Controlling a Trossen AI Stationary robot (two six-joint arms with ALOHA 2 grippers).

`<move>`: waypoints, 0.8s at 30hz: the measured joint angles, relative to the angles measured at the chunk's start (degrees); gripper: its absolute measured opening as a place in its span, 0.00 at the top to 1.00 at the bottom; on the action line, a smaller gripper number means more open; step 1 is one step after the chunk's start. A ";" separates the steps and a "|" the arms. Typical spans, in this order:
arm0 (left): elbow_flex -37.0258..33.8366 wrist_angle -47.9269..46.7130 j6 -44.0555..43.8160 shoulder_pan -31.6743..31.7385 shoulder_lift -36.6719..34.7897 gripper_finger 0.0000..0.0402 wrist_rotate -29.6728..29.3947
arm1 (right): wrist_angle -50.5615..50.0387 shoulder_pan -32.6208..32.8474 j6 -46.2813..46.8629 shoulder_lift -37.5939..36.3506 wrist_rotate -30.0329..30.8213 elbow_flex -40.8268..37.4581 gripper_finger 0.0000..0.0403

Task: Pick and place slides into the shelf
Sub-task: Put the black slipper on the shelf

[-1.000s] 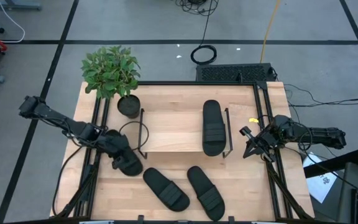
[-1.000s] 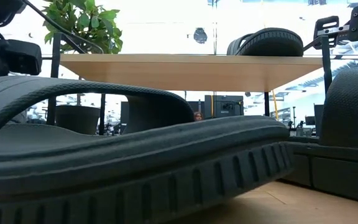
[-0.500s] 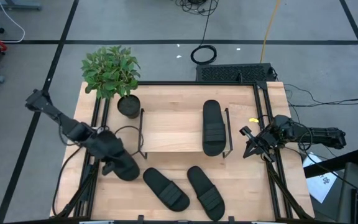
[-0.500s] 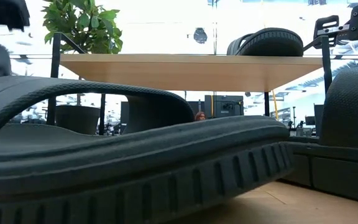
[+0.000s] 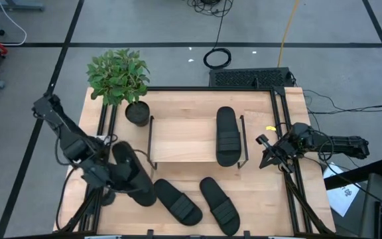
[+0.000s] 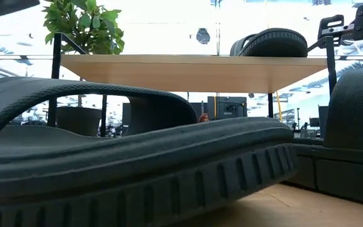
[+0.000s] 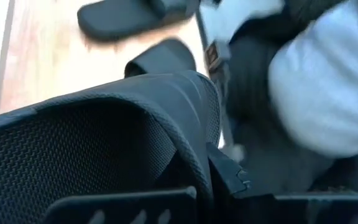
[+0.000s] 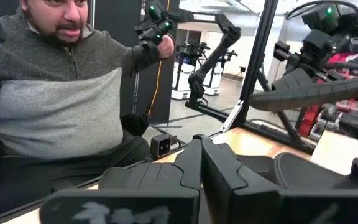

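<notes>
Four black slides show. My left gripper (image 5: 113, 175) is shut on one slide (image 5: 134, 174), held in the air over the table's near left part; its edge shows in the low view as the held slide (image 6: 5, 4). Two slides (image 5: 176, 201) (image 5: 219, 205) lie soles down near the table's near edge. The fourth slide (image 5: 226, 135) lies on the shelf's wooden top (image 5: 184, 141). My right gripper (image 5: 268, 155) waits shut at the table's right edge, touching nothing. My left gripper (image 7: 191, 186) holds the slide by its ribbed strap (image 7: 135, 118), at the strap's side edge. One finger (image 7: 229, 177) lies on the outside of the strap; the other is hidden behind it. It comes from the table's left. The slide is lifted clear of the table.
A potted plant (image 5: 119, 78) stands at the shelf's far left corner. Black frame rails (image 5: 280, 126) run along the table's left and right sides. A person (image 8: 55, 106) sits beyond the table in the right wrist view. A lying slide (image 6: 137, 170) fills the low view.
My left gripper, shut on the slide, has risen and moved toward the table's near edge. The slide, which lay on the table left of the shelf, is now lifted clear. In the low view the gripper has gone up out of the picture.
</notes>
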 joint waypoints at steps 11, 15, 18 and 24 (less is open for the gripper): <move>31.19 -21.34 38.04 14.68 14.54 1.00 5.09 | 2.18 0.01 0.92 0.00 0.00 0.00 1.00; 35.85 -20.49 51.25 20.54 14.54 1.00 7.47 | 2.23 0.01 0.92 0.00 0.00 0.00 1.00; 38.17 -20.60 58.25 26.79 14.56 1.00 11.93 | 2.23 0.00 0.83 0.00 0.00 0.00 1.00; 44.03 -24.22 60.53 43.23 18.79 1.00 28.32 | 2.23 -0.01 -0.20 0.00 0.00 0.00 1.00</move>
